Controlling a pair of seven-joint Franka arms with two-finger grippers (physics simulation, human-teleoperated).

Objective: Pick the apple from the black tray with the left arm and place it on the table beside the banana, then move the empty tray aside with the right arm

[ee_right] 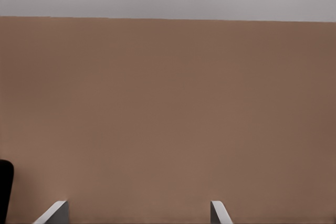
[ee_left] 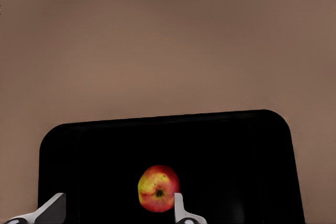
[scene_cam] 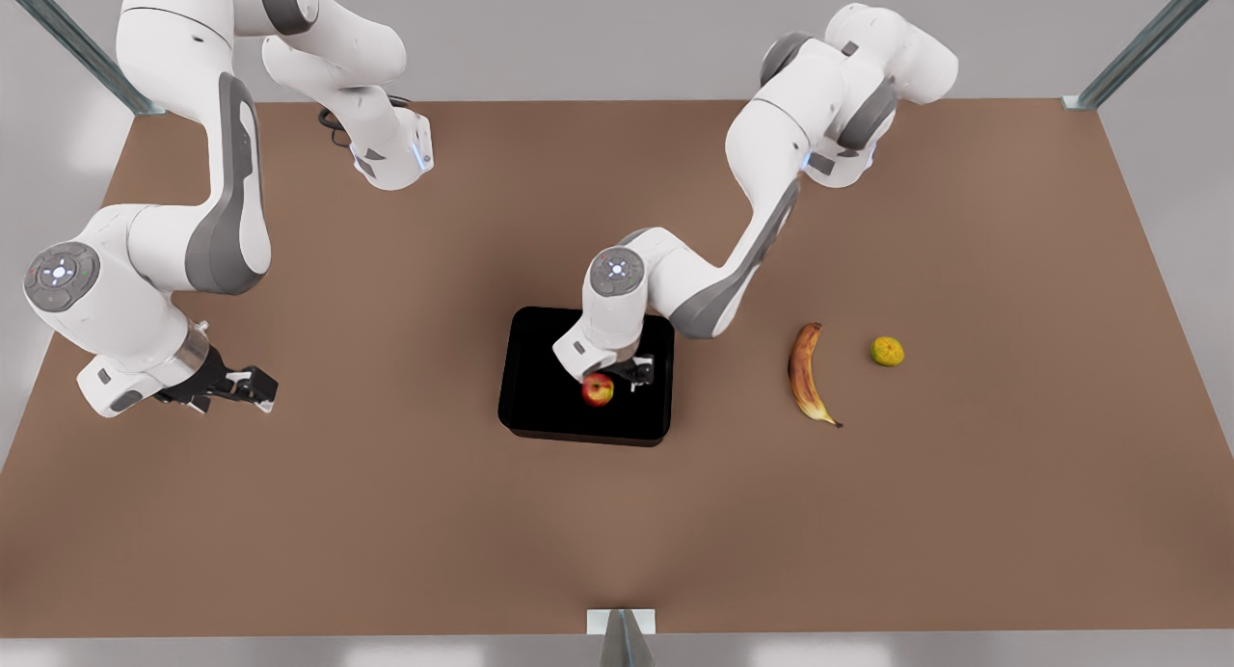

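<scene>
Two arms, one tray, one apple, one banana and one small yellow-green fruit on the brown worktop [scene_cam: 386, 513].

Going from the front view's left, we saw the right end effector [scene_cam: 253, 387] hanging low over bare worktop, its fingers [ee_right: 55, 212] spread wide and empty, that arm waiting. At the middle lay the single black tray [scene_cam: 540, 397] with the one apple [scene_cam: 598, 389] in it; the left end effector [scene_cam: 629, 372] stood just over the apple, its fingers [ee_left: 181, 211] parted, one finger close beside the fruit, not gripping it. The left arm's wrist covered part of the tray. Farther right lay the banana [scene_cam: 805, 373], then the yellow-green fruit [scene_cam: 887, 351] near it, both well apart from the tray.
</scene>
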